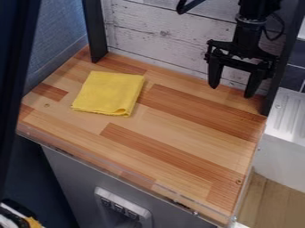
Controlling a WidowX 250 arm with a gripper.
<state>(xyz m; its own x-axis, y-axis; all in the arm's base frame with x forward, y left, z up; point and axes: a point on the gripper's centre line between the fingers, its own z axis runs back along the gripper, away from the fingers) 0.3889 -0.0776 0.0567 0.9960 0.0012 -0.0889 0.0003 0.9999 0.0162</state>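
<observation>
well, folded yellow cloth (108, 92) near-square, sides slanting down-left | gripper (231, 91) upper right | fingers (254, 83) wide apart, pointing down

One folded cloth (108, 92) (a yellow one), one hand (231, 91) and one wooden countertop (184, 127).

Folded cloth (108, 93) on the countertop's (179, 129) left part.

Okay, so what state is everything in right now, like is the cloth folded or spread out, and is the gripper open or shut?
Yellow cloth: folded into a rough square, lying on the wooden counter, a small curl at its near edge.
Gripper: open, fingers apart and pointing down, holding nothing.
</observation>
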